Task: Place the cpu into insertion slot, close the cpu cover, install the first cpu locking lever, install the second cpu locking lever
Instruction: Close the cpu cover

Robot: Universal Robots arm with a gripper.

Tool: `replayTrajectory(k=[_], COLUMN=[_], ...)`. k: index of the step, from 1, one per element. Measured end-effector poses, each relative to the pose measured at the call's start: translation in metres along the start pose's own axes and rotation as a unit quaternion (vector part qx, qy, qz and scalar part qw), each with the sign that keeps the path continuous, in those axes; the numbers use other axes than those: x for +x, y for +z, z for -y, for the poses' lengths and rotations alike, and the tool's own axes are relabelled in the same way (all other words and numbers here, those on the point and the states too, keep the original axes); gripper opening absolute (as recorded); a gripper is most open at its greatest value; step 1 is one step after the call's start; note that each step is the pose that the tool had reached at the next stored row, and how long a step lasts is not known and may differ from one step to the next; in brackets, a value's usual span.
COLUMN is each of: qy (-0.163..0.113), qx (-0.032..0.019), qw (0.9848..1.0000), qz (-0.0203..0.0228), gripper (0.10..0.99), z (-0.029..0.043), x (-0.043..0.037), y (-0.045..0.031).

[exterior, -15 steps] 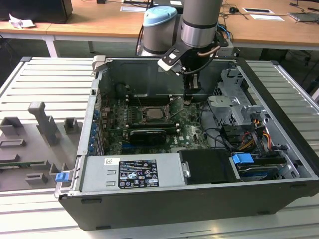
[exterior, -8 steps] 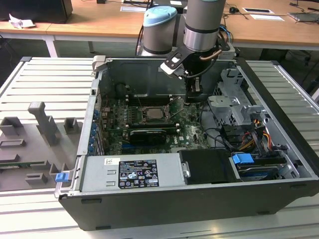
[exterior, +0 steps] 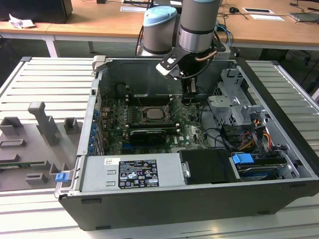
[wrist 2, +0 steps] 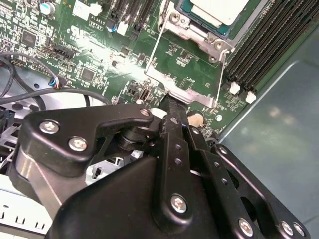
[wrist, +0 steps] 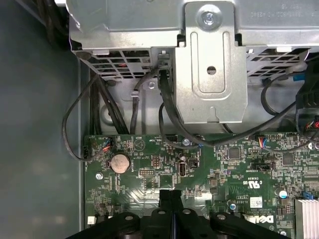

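The cpu [wrist 2: 219,10] lies flat in the insertion slot [wrist 2: 197,32], pale metal face up, edges square with the socket's rim.
In the second wrist view the cpu cover [wrist 2: 199,98] stands open beside the socket, with green board showing through its window. The gripper [wrist 2: 172,103], fingers pressed together on nothing, is at the cover's free edge. Black memory slots [wrist 2: 259,40] run alongside. Low in the exterior view's middle, a black printed label [exterior: 132,173] sits on the power supply [exterior: 164,172].

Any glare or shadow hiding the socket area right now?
Second wrist view: glare whitens the green circuit board beside the silver-grey metal cpu cover frame. Exterior view: the pale square cpu reads clearly, no glare. First wrist view: mild sheen on the grey metal bracket.
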State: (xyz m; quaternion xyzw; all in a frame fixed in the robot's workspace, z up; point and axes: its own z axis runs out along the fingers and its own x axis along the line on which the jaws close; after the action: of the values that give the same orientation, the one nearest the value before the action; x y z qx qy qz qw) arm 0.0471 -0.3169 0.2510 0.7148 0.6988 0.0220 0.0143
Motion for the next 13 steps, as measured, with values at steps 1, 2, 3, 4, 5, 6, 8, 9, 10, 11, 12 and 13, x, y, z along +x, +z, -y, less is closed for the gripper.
replayTrajectory(k=[1,2,3,4,5,6,8,9,10,11,12,13], qy=[0.000,0.000,0.000,0.000,0.000,0.000,0.000,0.000,0.000,0.000,0.000,0.000], qx=[0.0000,0.0000,0.0000,0.0000,0.0000,0.0000,0.0000,0.0000,0.0000,0.0000,0.0000,0.0000], qw=[1.0000,1.0000,1.0000,1.0000,1.0000,1.0000,1.0000,1.0000,1.0000,1.0000,1.0000,1.0000], qz=[0.0000,0.0000,0.0000,0.0000,0.0000,0.0000,0.0000,0.0000,0.0000,-0.0001,0.0000,0.0000], gripper=[0.106,0.106,0.106,0.106,0.106,0.106,0.106,0.106,0.106,0.106,0.106,0.106], z=[0.0003,0.0007,0.0013,0.0016,0.0024,0.0029,0.0047,0.0054,0.0062,0.0067,0.0076,0.0086], x=[0.0000,0.0000,0.0000,0.0000,0.0000,-0.0001,-0.0001,-0.0001,-0.0001,-0.0001,-0.0001,-0.0002], y=[0.0001,0.0001,0.0001,0.0002,0.0002,0.0002,0.0002,0.0002,0.0002,0.0003,0.0003,0.0003])
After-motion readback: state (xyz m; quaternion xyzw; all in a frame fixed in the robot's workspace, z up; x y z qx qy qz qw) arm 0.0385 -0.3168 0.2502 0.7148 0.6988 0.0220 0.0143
